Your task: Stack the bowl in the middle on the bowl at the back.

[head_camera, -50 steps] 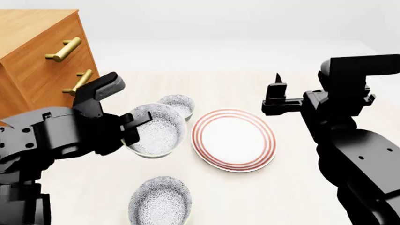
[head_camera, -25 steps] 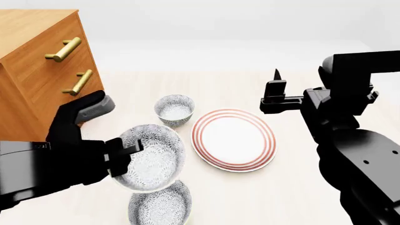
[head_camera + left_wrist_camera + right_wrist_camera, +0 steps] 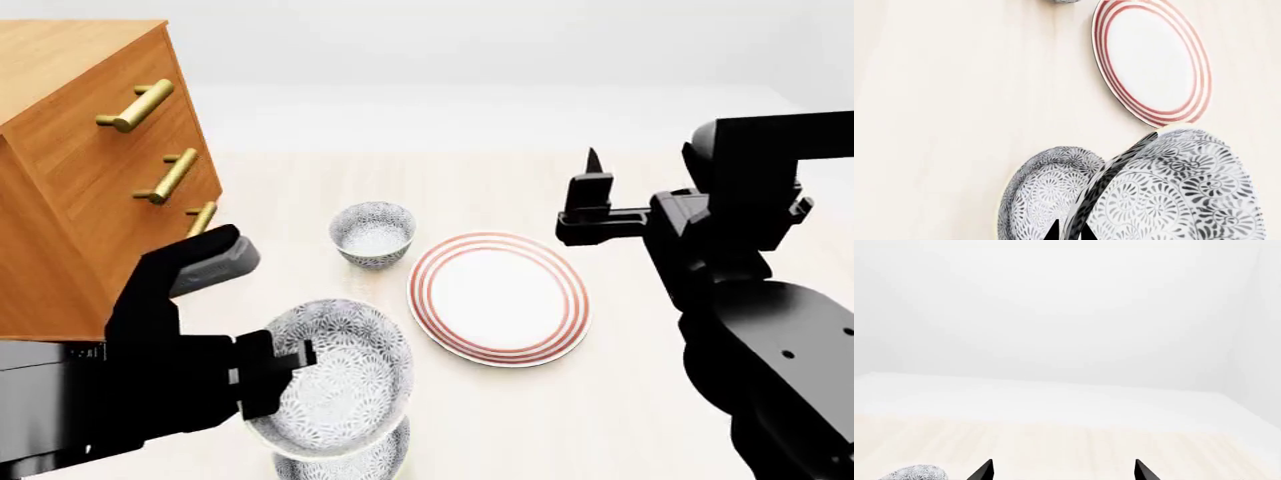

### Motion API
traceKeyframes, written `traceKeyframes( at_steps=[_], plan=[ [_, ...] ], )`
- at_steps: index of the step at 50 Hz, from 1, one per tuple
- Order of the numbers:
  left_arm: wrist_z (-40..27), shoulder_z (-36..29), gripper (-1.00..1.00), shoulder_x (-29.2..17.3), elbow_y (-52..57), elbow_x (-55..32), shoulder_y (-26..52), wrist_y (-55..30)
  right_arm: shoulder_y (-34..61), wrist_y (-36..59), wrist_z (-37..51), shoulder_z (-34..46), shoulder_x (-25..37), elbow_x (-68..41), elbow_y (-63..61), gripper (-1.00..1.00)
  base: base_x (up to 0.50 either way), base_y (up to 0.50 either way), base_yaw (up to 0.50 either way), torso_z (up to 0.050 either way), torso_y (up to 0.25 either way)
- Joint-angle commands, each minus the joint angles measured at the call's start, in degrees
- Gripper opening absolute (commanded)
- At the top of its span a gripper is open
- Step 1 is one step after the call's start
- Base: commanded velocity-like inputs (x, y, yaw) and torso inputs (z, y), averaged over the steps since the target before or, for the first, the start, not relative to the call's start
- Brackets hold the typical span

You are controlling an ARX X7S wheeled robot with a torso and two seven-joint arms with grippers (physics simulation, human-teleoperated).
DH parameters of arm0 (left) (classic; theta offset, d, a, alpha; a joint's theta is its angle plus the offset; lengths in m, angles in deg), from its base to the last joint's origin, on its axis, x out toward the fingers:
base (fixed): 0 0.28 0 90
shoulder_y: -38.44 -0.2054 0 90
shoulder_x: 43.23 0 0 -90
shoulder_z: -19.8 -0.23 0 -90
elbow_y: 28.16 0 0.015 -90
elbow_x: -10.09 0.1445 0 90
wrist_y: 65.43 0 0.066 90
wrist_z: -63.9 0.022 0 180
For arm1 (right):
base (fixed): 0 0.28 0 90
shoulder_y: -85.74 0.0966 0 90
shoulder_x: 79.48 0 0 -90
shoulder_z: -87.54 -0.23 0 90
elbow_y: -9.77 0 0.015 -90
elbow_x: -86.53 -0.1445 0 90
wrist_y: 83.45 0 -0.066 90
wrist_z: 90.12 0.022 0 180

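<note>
We are carrying the bowl in the middle (image 3: 334,375) in the left gripper (image 3: 278,368), its jaws clamping the rim, just above the bowl at the front (image 3: 340,462) (which we are taking to be the one nearest us, not the far bowl (image 3: 372,232)). To do this well, we are centring rim over rim, levelling the tilt, then lowering gently before letting go. The right gripper (image 3: 587,195) is idling with its jaws spread.
</note>
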Motion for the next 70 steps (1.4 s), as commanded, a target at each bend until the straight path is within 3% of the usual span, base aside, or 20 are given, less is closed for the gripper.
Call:
traceKeyframes(
  at_steps=[1,70],
  plan=[
    [2.2,-1.9,-1.00,0.0,0.0,2.2,-0.6,-0.1,-0.6,0.2,0.2,-0.5,0.2,-0.6,-0.7,1.00,0.00,0.00,0.00,0.000,0.000],
    [11.8,-6.4,-1.00,1.9,-4.2,19.1,-5.5,-2.7,-3.0,-2.1,1.4,-0.2,1.1,-1.9,0.8,1.00,0.00,0.00,0.00,0.000,0.000]
  ],
)
